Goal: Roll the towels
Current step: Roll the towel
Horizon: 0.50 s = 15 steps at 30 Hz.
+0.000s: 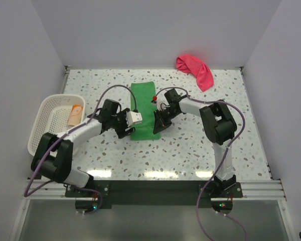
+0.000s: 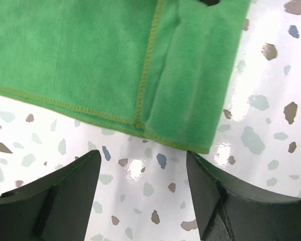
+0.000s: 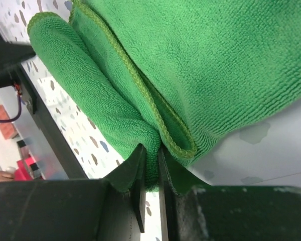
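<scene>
From above, a bright green rectangular cloth towel (image 1: pixel 142 103) lies in the middle of the white speckled terrazzo table (image 1: pixel 190 150), its long side running away from the arms and its near end between the two grippers. The left gripper (image 1: pixel 131 131) sits at the towel's near left corner, and the right gripper (image 1: pixel 158 125) is down on its near right edge. A crumpled pink-red cloth towel (image 1: pixel 195 70) lies at the far right of the table, well apart. A pale peach-orange cloth towel (image 1: pixel 76 115), rolled up, rests inside the white plastic mesh basket (image 1: pixel 45 108) at the table's left edge. In the left wrist view the left gripper (image 2: pixel 143 186) has its black fingers (image 2: pixel 65 196) spread apart over bare table, holding nothing, just short of the green towel's (image 2: pixel 80 55) stitched hem, where one end is folded over on itself. In the right wrist view the right gripper (image 3: pixel 150 191) is clamped, fingers (image 3: pixel 135 175) nearly together, on a doubled fold of the green towel (image 3: pixel 220 65).
</scene>
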Tool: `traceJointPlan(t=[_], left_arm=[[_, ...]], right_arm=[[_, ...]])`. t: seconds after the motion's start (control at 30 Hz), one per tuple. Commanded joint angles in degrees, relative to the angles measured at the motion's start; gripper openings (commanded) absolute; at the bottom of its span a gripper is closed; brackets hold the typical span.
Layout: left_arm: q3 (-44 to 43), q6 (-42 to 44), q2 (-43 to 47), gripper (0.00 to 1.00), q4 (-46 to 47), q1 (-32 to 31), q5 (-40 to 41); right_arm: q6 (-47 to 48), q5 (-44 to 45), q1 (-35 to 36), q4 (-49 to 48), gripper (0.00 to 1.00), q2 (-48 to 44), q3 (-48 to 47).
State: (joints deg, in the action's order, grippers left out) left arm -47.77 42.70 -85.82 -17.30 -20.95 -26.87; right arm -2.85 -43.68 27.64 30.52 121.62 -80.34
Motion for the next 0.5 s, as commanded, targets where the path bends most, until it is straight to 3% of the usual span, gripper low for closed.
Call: traceJointPlan(t=[0.0,0.27,0.47], left_arm=[[4.2,5.7,4.9,0.73,9.4,-6.5,9.0],[4.4,10.4,1.9,0.71,12.5,-18.0,16.3],[6.3,14.8,-0.9,0.73,16.4,-22.3,19.7]], right_arm=[[0.1,4.7,0.0,4.4,0.01,4.1,-1.9],[-0.3,5.4,0.0,6.8,0.0,6.9,-4.4],[-0.6,4.3,0.0,7.5,0.0,8.7,-5.1]])
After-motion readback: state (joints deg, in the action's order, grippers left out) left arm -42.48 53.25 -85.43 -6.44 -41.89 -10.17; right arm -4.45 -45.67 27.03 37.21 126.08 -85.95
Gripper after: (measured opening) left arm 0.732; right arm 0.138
